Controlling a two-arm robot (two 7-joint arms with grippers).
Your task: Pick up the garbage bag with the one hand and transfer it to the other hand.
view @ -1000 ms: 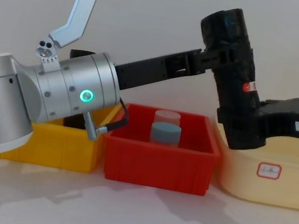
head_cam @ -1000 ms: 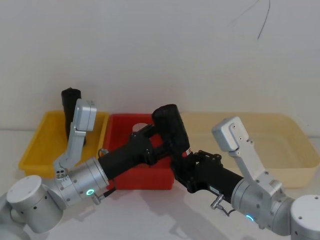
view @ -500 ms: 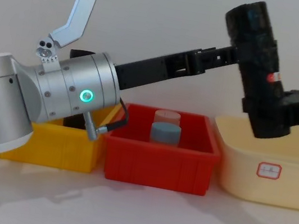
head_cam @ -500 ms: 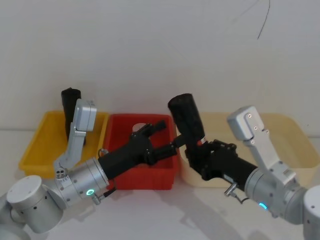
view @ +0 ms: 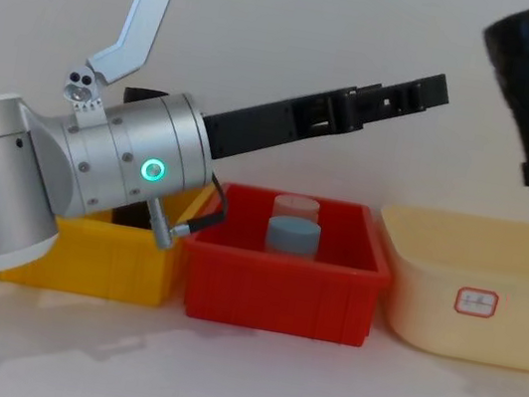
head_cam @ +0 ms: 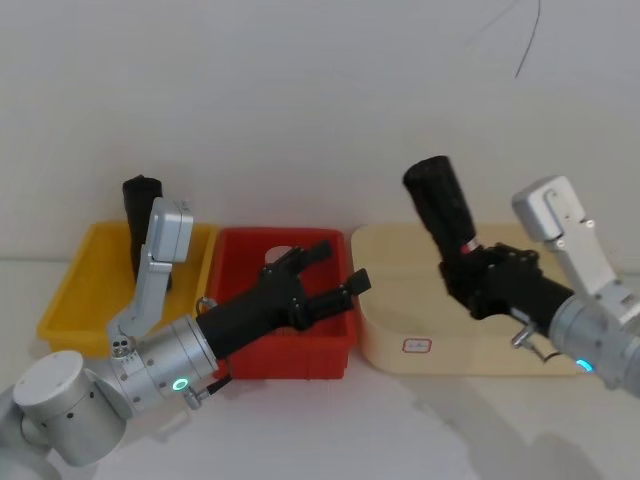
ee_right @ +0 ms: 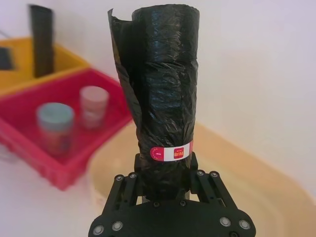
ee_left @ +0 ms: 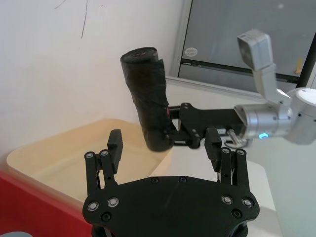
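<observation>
The right claw (head_cam: pixel 468 272) is clamped on the lower end of the garbage bag (head_cam: pixel 440 205), just below its red-and-white sticker (ee_right: pixel 171 152). It holds the roll in the air above the cream bin (head_cam: pixel 470 352), tilted with its top leaning left. The left claw (head_cam: pixel 338 268) hangs just left of the cream bin, over the red bin (head_cam: pixel 290 355) beside it. Its fingers are spread and empty, well apart from the bag. Farther left of the cream bin, a plain black roll (head_cam: pixel 140 215) stands in the yellow bin (head_cam: pixel 70 300).
</observation>
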